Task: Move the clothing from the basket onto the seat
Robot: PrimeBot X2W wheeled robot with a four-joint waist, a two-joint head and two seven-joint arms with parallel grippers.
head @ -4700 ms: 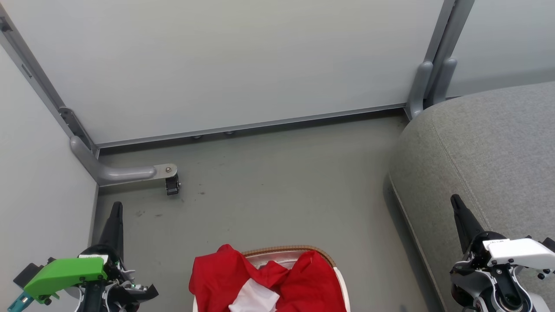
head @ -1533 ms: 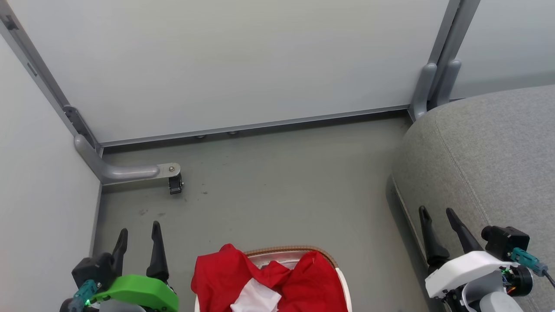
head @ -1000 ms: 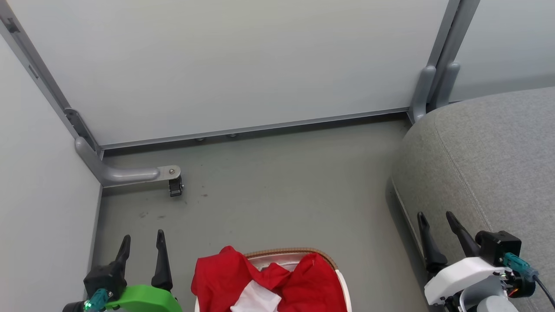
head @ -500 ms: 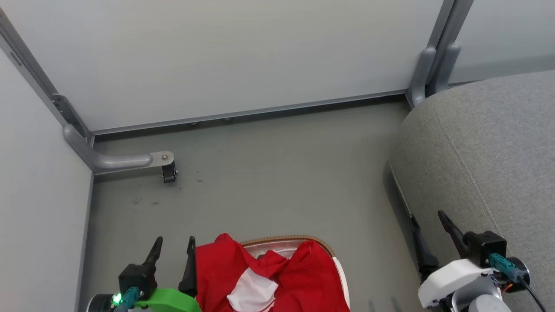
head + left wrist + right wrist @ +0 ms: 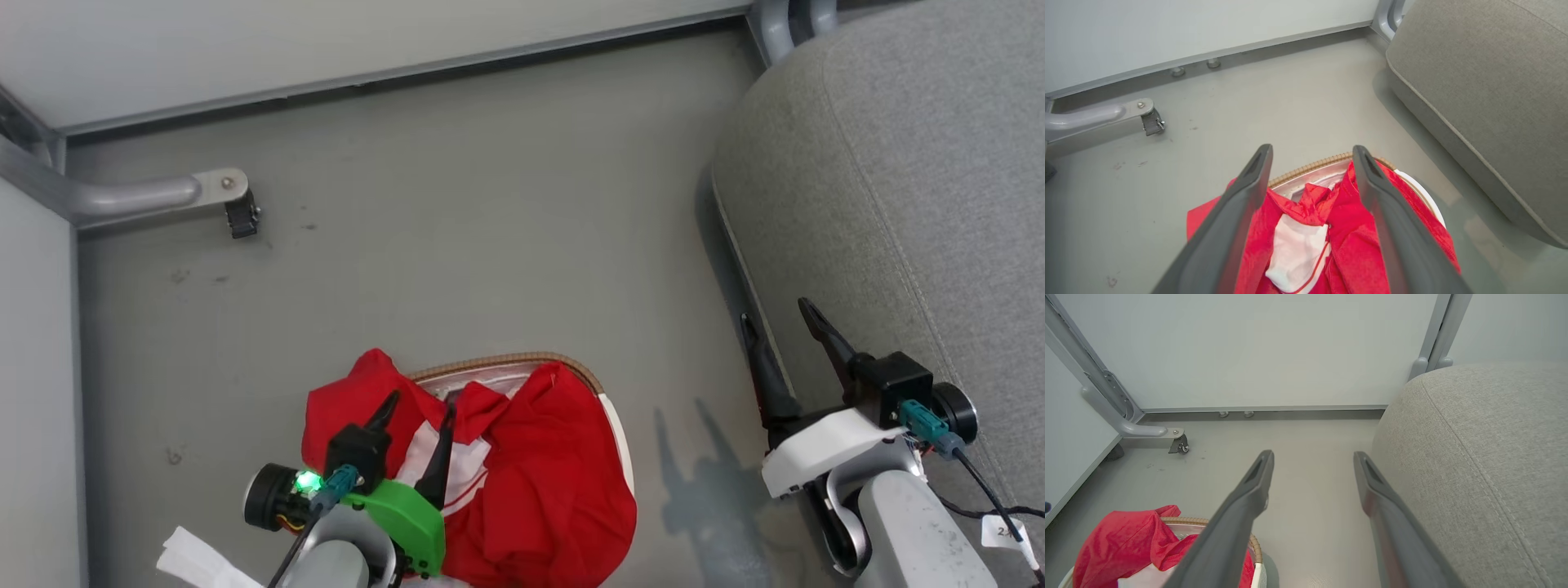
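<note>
The clothing (image 5: pixel 539 465), bright red with a white patch, is heaped in the basket (image 5: pixel 498 361) and spills over its left rim. My left gripper (image 5: pixel 418 408) hovers open just above the heap, nothing between its fingers. In the left wrist view the clothing (image 5: pixel 1306 200) and the basket's brown rim (image 5: pixel 1310 165) lie between and below the left gripper (image 5: pixel 1311 151). My right gripper (image 5: pixel 775 314) stands open and empty at the left edge of the grey seat (image 5: pixel 898 163). The right wrist view has the right gripper (image 5: pixel 1312 455) over floor, the seat (image 5: pixel 1474 457) right, the clothing (image 5: pixel 1122 535) lower left.
White partition walls close the far side and the left. A grey metal foot with a small caster (image 5: pixel 237 216) juts onto the floor at far left. Bare grey floor (image 5: pixel 490 204) lies between basket, walls and seat. A white tag (image 5: pixel 192 555) shows by my left arm.
The head camera has tilted down, so the whole scene has shifted. My left gripper has moved right, from beside the basket to above the clothing. The right gripper stays by the seat's edge.
</note>
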